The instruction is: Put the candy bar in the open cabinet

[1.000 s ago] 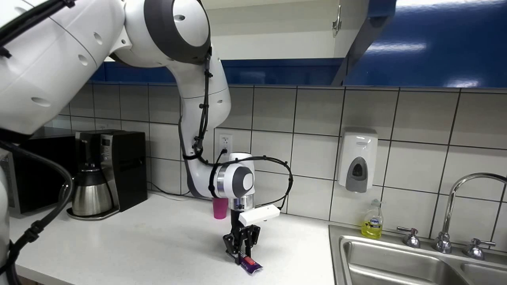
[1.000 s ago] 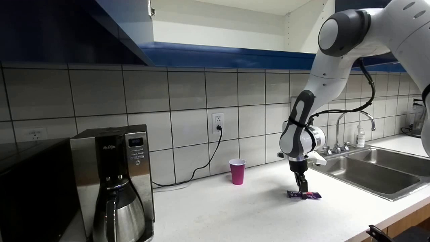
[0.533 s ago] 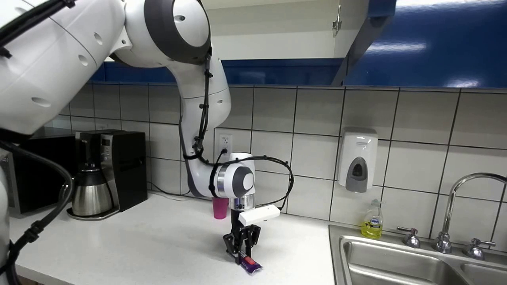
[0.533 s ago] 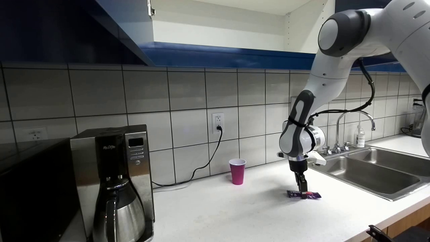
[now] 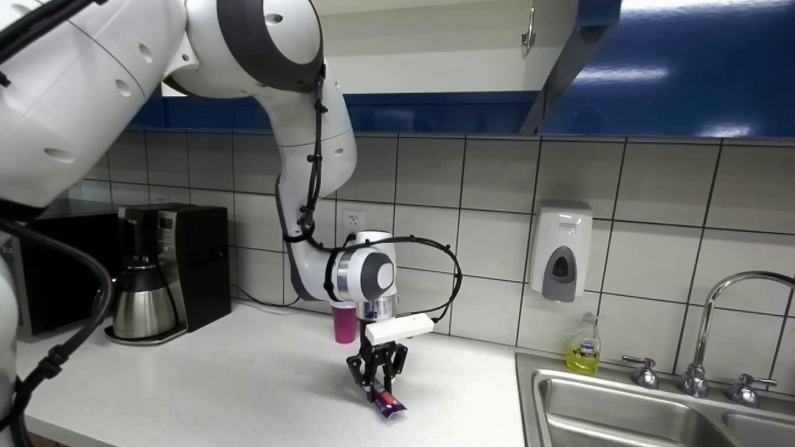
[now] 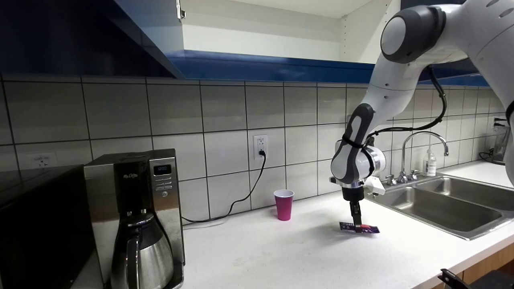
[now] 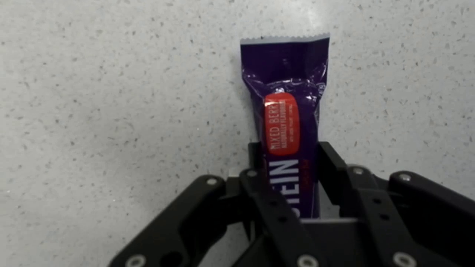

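Note:
The candy bar is a purple wrapper with a red label; it shows in the wrist view [image 7: 287,66] and in both exterior views [image 5: 389,405] [image 6: 370,229]. My gripper [image 7: 288,155] is shut on its middle, one finger against each long side. The gripper also shows in both exterior views [image 5: 380,392] [image 6: 357,228], low over the counter. The bar is held flat, a little above the counter. Its near end is hidden behind the gripper in the wrist view. The open cabinet, white inside with blue edges, is above in both exterior views [image 5: 428,68] [image 6: 261,36].
A pink cup [image 6: 284,206] stands near the tiled wall. A coffee maker [image 6: 164,200] and a black microwave [image 6: 44,224] are on the counter. A sink [image 5: 621,403] lies beside the gripper. An open blue cabinet door [image 5: 683,74] sticks out above.
The gripper and the candy bar have risen slightly off the counter and shifted a little to the left in both exterior views. Half a second ago the bar lay on the counter between the fingers.

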Controlling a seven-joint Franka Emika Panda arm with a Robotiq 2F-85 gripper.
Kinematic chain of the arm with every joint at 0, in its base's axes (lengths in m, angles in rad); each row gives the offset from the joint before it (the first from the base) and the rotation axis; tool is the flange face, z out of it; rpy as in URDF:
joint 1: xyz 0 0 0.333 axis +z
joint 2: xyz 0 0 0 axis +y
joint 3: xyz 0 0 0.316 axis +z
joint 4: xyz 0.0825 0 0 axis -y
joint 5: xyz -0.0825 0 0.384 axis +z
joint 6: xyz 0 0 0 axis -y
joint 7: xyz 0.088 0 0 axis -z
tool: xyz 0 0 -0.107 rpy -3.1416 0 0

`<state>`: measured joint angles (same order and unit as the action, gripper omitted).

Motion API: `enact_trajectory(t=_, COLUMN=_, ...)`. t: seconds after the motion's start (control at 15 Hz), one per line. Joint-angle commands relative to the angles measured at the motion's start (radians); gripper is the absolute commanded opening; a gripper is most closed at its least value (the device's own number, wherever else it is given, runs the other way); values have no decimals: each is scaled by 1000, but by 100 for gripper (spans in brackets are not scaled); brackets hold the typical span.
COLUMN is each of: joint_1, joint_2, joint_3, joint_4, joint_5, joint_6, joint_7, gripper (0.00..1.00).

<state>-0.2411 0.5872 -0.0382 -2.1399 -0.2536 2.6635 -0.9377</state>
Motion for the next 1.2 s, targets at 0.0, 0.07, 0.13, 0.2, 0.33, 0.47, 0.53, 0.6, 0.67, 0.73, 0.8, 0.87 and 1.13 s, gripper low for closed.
enact_trajectory(t=0.0, joint_1=23, joint_2=-109, joint_3=-5, joint_4=-74, joint_5=8, joint_6=1, joint_7=73, gripper=15)
enact_trajectory(t=0.07, joint_1=28, joint_2=-129, joint_3=-6, joint_4=-88, joint_5=6, joint_6=3, joint_7=90, gripper=15)
enact_trajectory(t=0.13, joint_1=27, joint_2=-154, joint_3=-3, joint_4=-110, joint_5=17, joint_6=5, joint_7=112, gripper=15)
enact_trajectory(t=0.2, joint_1=25, joint_2=-177, joint_3=3, joint_4=-129, joint_5=31, joint_6=0, joint_7=135, gripper=15)
enact_trajectory(t=0.33, joint_1=15, joint_2=-222, joint_3=18, joint_4=-174, joint_5=91, joint_6=1, joint_7=182, gripper=15)
enact_trajectory(t=0.47, joint_1=5, joint_2=-266, joint_3=35, joint_4=-231, joint_5=173, joint_6=27, joint_7=223, gripper=15)
enact_trajectory(t=0.53, joint_1=5, joint_2=-289, joint_3=40, joint_4=-263, joint_5=211, joint_6=48, joint_7=243, gripper=15)
enact_trajectory(t=0.6, joint_1=8, joint_2=-310, joint_3=43, joint_4=-290, joint_5=240, joint_6=63, joint_7=262, gripper=15)
enact_trajectory(t=0.67, joint_1=14, joint_2=-329, joint_3=44, joint_4=-318, joint_5=263, joint_6=88, joint_7=286, gripper=15)
enact_trajectory(t=0.73, joint_1=19, joint_2=-348, joint_3=46, joint_4=-346, joint_5=280, joint_6=106, joint_7=306, gripper=15)
enact_trajectory(t=0.8, joint_1=25, joint_2=-368, joint_3=47, joint_4=-373, joint_5=289, joint_6=124, joint_7=326, gripper=15)
enact_trajectory(t=0.87, joint_1=34, joint_2=-385, joint_3=42, joint_4=-398, joint_5=286, joint_6=150, joint_7=351, gripper=15)
enact_trajectory(t=1.13, joint_1=64, joint_2=-477, joint_3=38, joint_4=-508, joint_5=264, joint_6=232, joint_7=450, gripper=15)
